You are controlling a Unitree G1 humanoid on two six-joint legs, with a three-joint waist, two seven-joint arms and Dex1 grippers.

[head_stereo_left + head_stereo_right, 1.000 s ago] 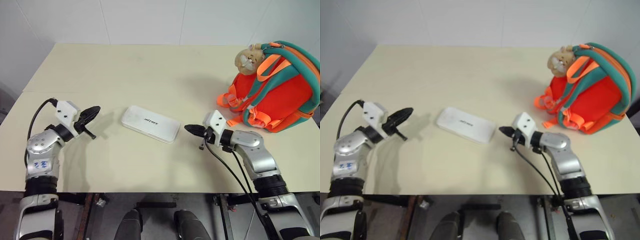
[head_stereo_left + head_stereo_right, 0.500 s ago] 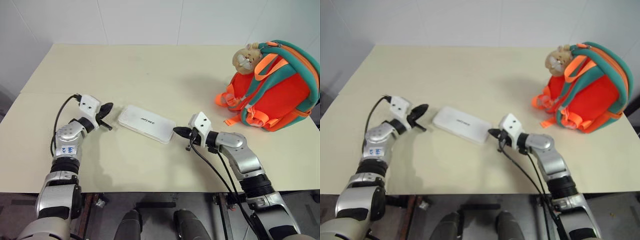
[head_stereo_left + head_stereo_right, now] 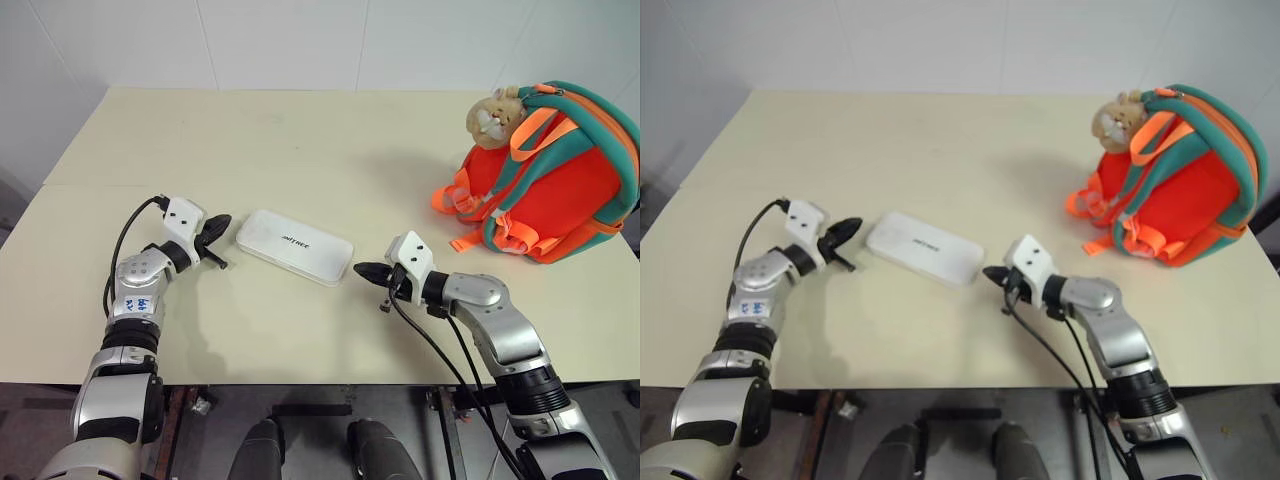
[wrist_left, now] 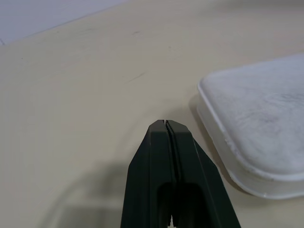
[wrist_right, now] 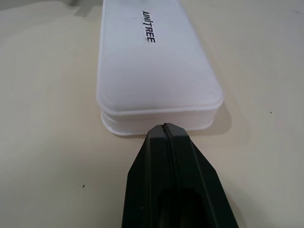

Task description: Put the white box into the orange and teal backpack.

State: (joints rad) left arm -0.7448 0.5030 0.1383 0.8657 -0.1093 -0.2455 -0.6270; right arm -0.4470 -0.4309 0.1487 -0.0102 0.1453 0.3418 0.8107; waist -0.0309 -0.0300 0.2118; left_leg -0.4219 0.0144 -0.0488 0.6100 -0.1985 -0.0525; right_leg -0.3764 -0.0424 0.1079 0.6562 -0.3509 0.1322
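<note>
White box (image 5: 156, 57), dark lettering, apparently "UNITREE"

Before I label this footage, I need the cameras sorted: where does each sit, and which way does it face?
Left eye and right eye: on the head, looking forward and down at the table, white box, orange and teal backpack; both arms show.
Left wrist: along the left gripper, its fingers shut, beside one end of the box.
Right wrist: along the right gripper, fingers shut, facing the box's other end.
All views share the box.
</note>
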